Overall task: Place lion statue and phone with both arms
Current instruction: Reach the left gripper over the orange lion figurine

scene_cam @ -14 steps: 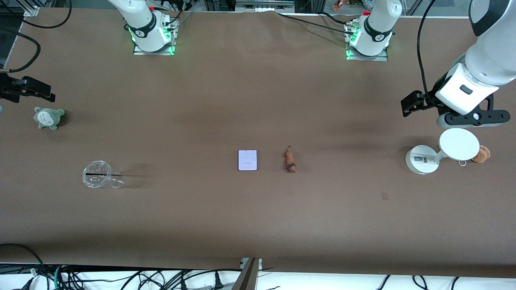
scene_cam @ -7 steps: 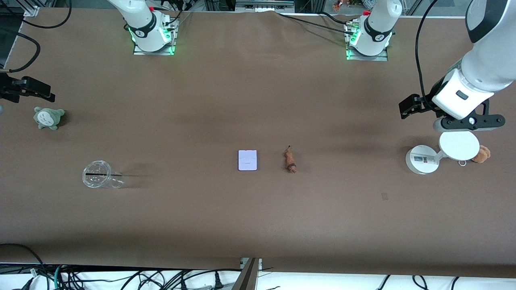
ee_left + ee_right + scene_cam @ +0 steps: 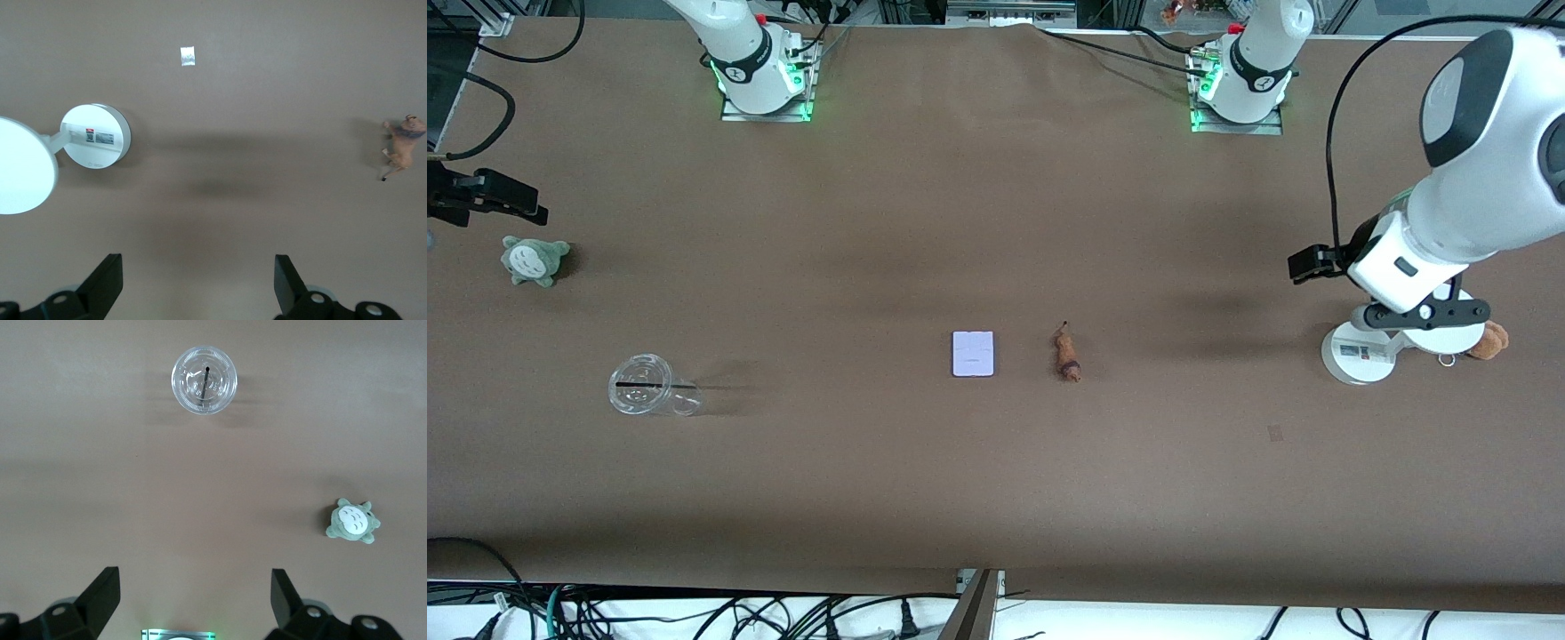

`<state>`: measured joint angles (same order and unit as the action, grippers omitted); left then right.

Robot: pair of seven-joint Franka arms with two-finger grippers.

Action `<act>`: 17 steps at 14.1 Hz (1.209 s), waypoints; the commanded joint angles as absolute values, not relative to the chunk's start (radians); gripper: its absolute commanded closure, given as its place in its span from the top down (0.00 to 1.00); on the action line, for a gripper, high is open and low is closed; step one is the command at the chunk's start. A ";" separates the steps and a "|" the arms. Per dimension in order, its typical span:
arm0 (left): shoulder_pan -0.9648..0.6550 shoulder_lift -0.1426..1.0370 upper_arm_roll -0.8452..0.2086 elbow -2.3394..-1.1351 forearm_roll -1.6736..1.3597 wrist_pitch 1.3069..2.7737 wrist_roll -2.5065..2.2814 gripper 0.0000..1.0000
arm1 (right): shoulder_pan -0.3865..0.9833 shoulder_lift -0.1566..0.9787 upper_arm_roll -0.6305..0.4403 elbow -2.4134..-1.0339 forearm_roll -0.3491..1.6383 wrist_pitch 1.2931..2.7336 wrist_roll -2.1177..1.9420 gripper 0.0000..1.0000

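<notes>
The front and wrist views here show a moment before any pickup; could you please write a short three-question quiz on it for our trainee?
1. True or false: the left gripper is open and holds nothing.
2. Which lies toward the right arm's end of the table: (a) the phone, (b) the lion statue, (c) the clear cup?
3. What is the left gripper above in the front view?

Key
1. True; the right gripper is open too.
2. (c), near the grey-green plush toy.
3. The round white stand, beside the orange-brown plush toy.
</notes>
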<state>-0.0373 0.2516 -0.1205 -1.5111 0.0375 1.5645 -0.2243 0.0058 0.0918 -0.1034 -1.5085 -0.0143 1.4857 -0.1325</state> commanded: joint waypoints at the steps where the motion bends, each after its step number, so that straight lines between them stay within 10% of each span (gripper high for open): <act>1: -0.028 0.279 -0.118 -1.480 0.023 1.548 -0.213 1.00 | -0.002 0.094 -0.101 -1.500 -0.014 1.486 -0.147 1.00; 17: -0.414 0.662 -0.112 -1.480 -0.117 2.081 -0.871 1.00 | -0.002 0.094 -0.101 -1.500 -0.014 1.486 -0.147 1.00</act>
